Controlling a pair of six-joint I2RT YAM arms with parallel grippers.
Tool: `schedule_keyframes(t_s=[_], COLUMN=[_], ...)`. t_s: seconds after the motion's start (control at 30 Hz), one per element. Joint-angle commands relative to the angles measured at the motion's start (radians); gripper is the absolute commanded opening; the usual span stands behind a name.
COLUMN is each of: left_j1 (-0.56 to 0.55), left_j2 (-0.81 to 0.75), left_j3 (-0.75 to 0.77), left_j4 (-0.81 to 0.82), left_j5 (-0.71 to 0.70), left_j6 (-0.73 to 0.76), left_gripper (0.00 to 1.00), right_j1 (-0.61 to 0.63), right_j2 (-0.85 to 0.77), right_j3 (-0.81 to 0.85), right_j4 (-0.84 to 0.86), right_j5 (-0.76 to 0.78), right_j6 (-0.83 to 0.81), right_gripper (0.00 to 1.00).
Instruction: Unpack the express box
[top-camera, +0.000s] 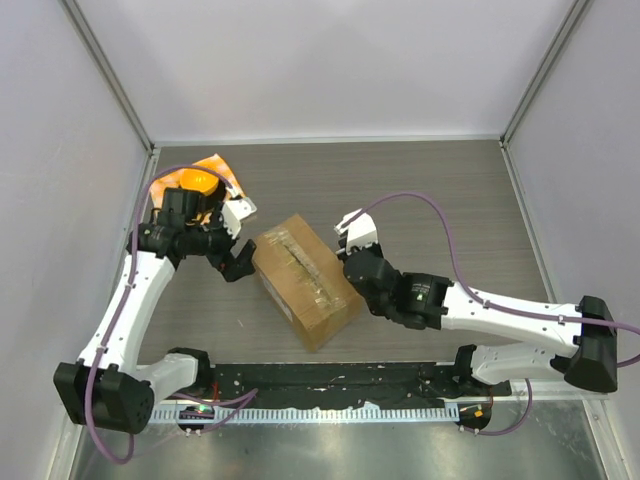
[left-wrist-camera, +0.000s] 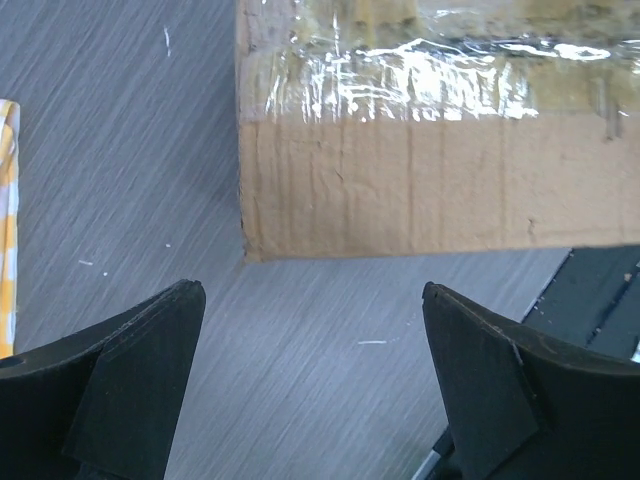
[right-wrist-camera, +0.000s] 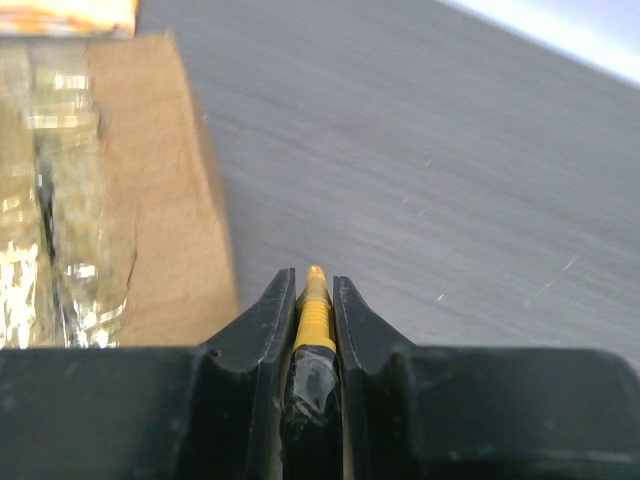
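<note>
Far to the left of the express box (top-camera: 305, 280), beyond its far-left corner, an orange checkered cloth (top-camera: 222, 172) lies on the grey table (top-camera: 430, 190) with a round orange object (top-camera: 196, 185) on it. My left gripper (left-wrist-camera: 312, 288) hovers just off the box's left end, its jaws spread wide and holding nothing. In my left wrist view that end of the box faces me across a strip of bare table, not touching my fingers. The box lies flat and skewed near the middle of the table, brown corrugated card with clear tape (left-wrist-camera: 420, 75) shining along its top seam. Just beside the box's right side, my right gripper (right-wrist-camera: 313, 278) is clamped tight on a slim yellow tool (right-wrist-camera: 314, 312), whose tip pokes out between the fingertips.
</note>
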Motion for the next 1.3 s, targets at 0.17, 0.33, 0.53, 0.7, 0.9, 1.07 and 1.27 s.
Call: schedule_keyframes(t_s=[0.17,0.33,0.53,0.7,0.9,1.07,1.27], left_j1=[0.083,0.084,0.084,0.092,0.092,0.092,0.090], left_j2=[0.040,0.114,0.187,0.191,0.203,0.220,0.260], left_j3=[0.163,0.189,0.154,0.105,0.077,0.047,0.045], left_j4=[-0.017,0.116,0.179,0.232,0.221,0.229,0.206], left_j5=[0.213,0.254,0.175,0.171,0.210,0.228,0.242], left_j6=[0.024,-0.103,-0.139,-0.140,-0.130,-0.130,-0.128], left_gripper=[1.00,1.00,0.96,0.91,0.81,0.64,0.52], right_j1=[0.001,-0.001,-0.011,-0.028,-0.045,-0.059,-0.080], right_j2=[0.077,0.145,0.251,0.306,0.326,0.330,0.338], right_j3=[0.376,0.468,0.514,0.526,0.505,0.477,0.416], right_j4=[0.021,0.062,0.079,0.094,0.133,0.190,0.295], right_j5=[0.076,-0.099,-0.329,-0.423,-0.458,-0.481,-0.498], right_j6=[-0.184,-0.213,-0.224,-0.224,-0.225,-0.228,-0.224], right_gripper=[0.01,0.01,0.01,0.01,0.01,0.01,0.01])
